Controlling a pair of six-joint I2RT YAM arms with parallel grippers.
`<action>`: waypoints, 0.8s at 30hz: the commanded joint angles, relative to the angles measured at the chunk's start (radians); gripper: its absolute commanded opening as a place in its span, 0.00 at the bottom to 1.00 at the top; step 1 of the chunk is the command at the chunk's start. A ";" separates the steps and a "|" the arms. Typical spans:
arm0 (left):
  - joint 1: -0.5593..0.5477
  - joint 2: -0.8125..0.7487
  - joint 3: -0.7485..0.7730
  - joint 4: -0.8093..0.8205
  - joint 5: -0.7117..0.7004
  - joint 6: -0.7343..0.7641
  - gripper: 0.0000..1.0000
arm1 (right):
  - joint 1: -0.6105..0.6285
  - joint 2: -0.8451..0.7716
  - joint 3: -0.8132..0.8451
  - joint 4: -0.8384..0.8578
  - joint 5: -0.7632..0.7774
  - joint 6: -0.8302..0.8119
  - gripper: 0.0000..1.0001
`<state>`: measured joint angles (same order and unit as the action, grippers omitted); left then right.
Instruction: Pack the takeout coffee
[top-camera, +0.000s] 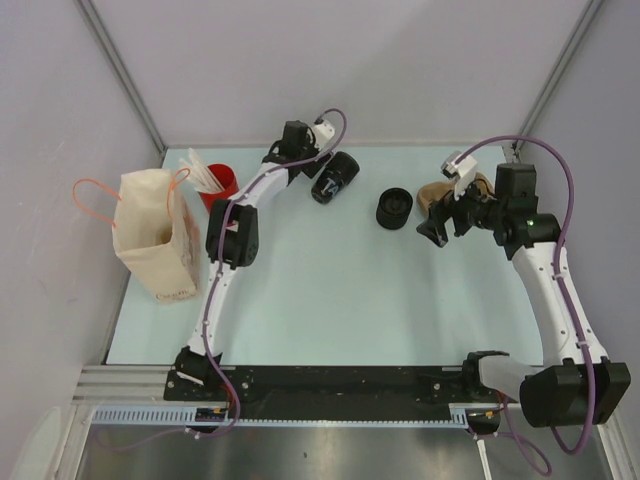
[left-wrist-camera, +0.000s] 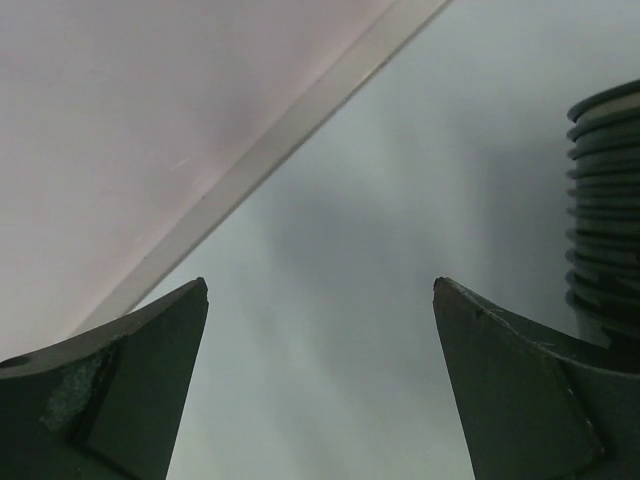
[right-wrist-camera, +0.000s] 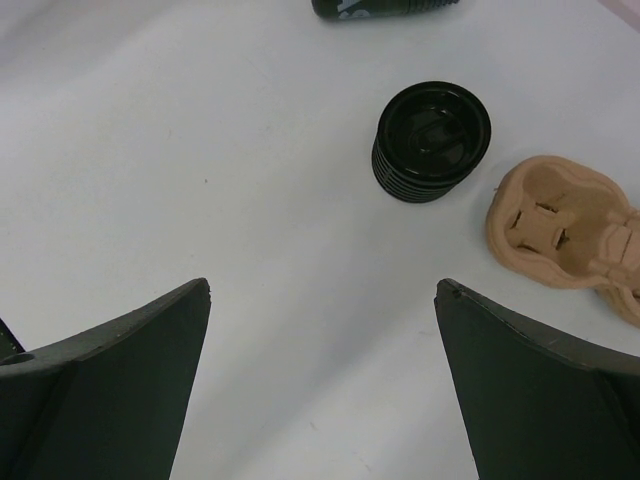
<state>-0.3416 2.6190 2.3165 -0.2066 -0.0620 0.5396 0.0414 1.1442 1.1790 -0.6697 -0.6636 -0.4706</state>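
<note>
The takeout coffee (top-camera: 394, 207) is a small black ribbed cup with a black rim, standing upright at the back middle of the table. It shows in the right wrist view (right-wrist-camera: 432, 140). My left gripper (top-camera: 303, 155) is open and empty, low over the table well left of the cup; its jaws (left-wrist-camera: 320, 285) stand wide apart. My right gripper (top-camera: 445, 226) is open and empty, just right of the cup and above the table (right-wrist-camera: 323, 286).
A tan pulp cup carrier (top-camera: 440, 192) (right-wrist-camera: 565, 225) lies right of the cup, under my right wrist. A paper bag (top-camera: 150, 235) with orange handles stands at the far left, with a red cup of white sticks (top-camera: 218, 183) just right of it. A dark shape (right-wrist-camera: 385, 6) crosses the right wrist view's top edge.
</note>
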 joint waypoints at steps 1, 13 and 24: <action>0.001 -0.142 -0.008 -0.050 0.093 -0.058 0.99 | 0.066 0.072 0.013 0.053 0.004 -0.048 1.00; -0.007 -0.270 -0.103 -0.114 0.166 -0.145 0.99 | 0.002 0.727 0.791 0.003 -0.416 0.190 0.99; -0.019 -0.416 -0.321 -0.186 0.303 -0.138 0.99 | 0.023 1.245 1.223 0.151 -0.497 0.407 1.00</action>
<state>-0.3473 2.3287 2.0663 -0.3702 0.1627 0.4164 0.0586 2.2902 2.3150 -0.6365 -1.0889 -0.2016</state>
